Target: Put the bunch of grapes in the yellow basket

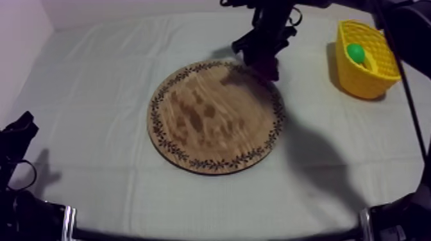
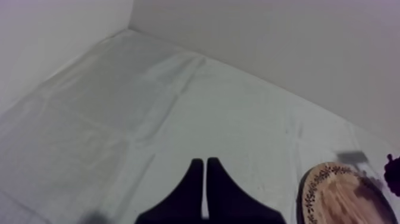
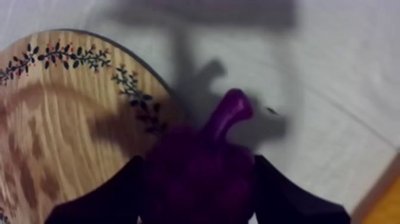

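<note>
while its black fingers clamp the purple bunch of grapes, the right gripper hangs over the round patterned wooden board's rim, the yellow basket well apart beside it; the left gripper is closed and empty.

The left gripper is showing two black fingers tapering to blunt tips — the right gripper is showing broader ones; pale bands are ringing the arm bases at five and seven o'clock.
</note>
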`<state>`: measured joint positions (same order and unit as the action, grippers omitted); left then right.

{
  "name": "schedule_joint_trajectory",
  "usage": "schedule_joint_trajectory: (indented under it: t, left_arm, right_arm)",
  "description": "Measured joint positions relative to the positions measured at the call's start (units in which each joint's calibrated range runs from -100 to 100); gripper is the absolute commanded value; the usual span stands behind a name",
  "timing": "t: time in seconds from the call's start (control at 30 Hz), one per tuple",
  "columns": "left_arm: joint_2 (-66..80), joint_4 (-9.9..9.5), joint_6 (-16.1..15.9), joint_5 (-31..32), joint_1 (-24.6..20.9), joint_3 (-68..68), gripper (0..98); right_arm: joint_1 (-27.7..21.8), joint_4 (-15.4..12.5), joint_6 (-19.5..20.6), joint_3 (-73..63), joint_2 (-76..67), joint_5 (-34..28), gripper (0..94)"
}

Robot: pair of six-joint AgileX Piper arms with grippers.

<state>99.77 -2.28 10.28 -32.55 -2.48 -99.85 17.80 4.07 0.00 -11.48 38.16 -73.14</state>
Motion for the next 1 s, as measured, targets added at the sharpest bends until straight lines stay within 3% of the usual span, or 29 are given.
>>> schedule_joint_trajectory:
  t: [0.57, 1.0]
  left_arm:
    - [0.0, 0.0, 0.0, 0.0, 0.0, 0.0, 0.0]
    - [0.0, 0.0, 0.0, 0.0, 0.0, 0.0, 0.0]
  right_arm:
    - [-12.03, -1.3, -3.21, 17.43, -27.8, 0.28, 35.0]
    - [-20.82, 1.6, -1.13, 19.42, -26.01, 4.19, 39.4]
